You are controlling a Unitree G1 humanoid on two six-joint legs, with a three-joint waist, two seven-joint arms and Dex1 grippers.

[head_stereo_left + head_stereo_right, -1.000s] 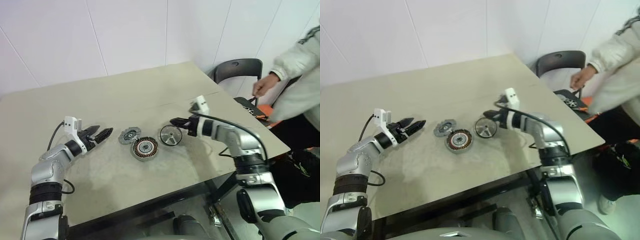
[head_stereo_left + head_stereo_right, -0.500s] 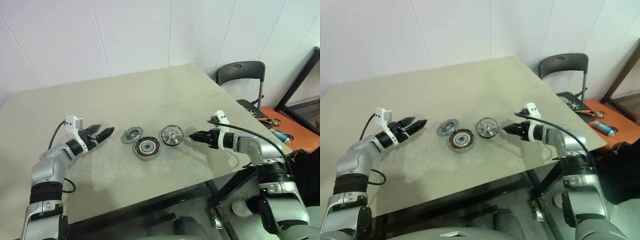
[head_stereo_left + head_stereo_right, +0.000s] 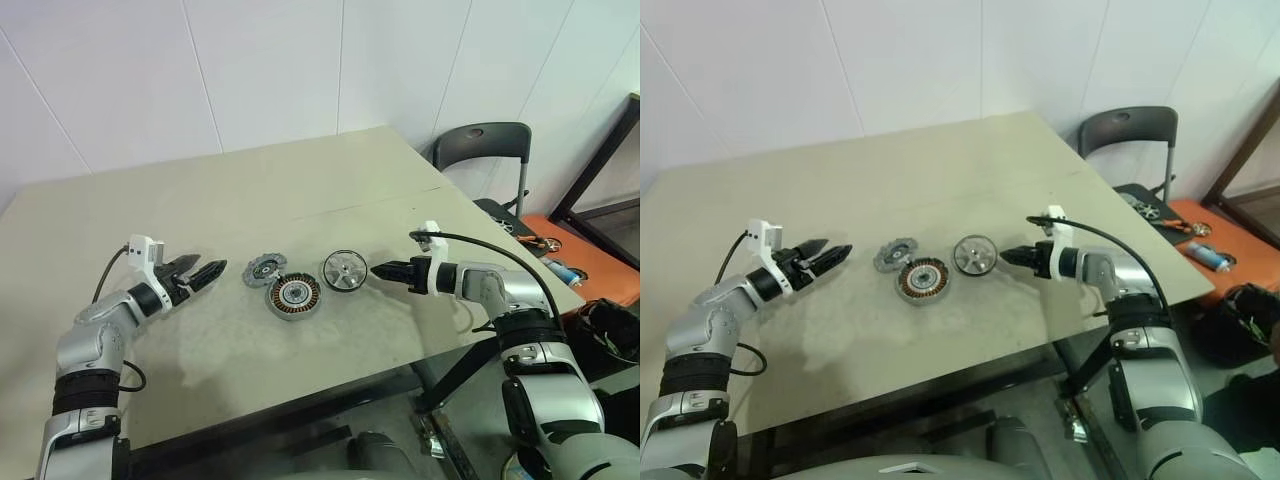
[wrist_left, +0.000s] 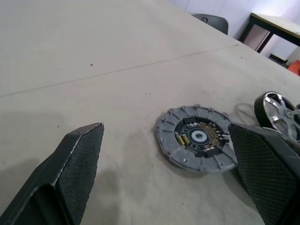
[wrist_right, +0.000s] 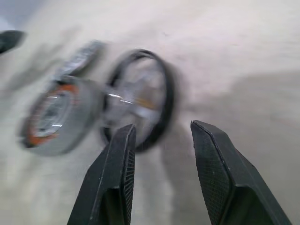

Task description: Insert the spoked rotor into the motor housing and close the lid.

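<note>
On the table [image 3: 300,190]: three round parts between two grippers
Left gripper [image 3: 207,271] jaws wide; right gripper [image 3: 384,269] jaws partly apart, holding nothing

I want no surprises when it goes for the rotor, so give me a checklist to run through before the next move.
1. Right pincer open and empty: ok.
2. Spoked rotor lying free on the table, just ahead of that pincer: ok.
3. Motor housing windings up, nothing sitting in it: ok.
4. Lid off, lying beside the housing: ok.
5. Left pincer open, clear of all three parts: ok.
6. Rotor lying the right way up for insertion: cannot tell.
</note>
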